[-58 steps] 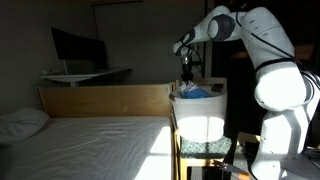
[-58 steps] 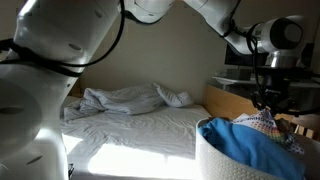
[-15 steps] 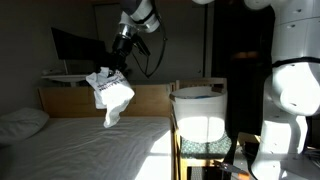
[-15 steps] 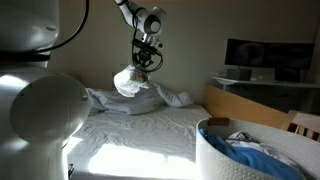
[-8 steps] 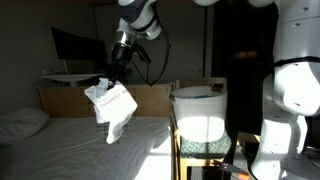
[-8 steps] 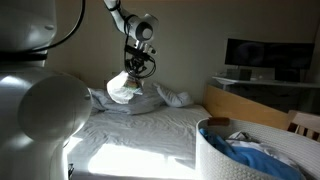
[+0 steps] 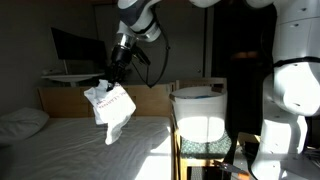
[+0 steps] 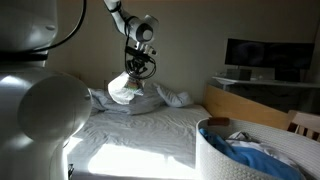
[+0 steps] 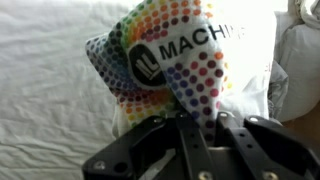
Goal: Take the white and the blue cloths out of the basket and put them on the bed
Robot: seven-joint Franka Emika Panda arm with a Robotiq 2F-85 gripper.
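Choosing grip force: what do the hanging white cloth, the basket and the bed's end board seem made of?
White cloth: soft matte fabric with colourful printed dots; it drapes and folds. Basket: woven white wall, maybe plastic or fabric, unclear. End board: pale wood-like panel, matte.

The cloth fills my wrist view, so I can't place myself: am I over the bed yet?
Observer: Yes. The white cloth hangs from the end effector over the bed, well away from its wooden board.
Operator: Anything lying near the drop spot?
Observer: A rumpled blanket lies on the mattress, right by the cloth.
Operator: And the blue one?
Observer: The blue cloth is in the basket, beside the bed.
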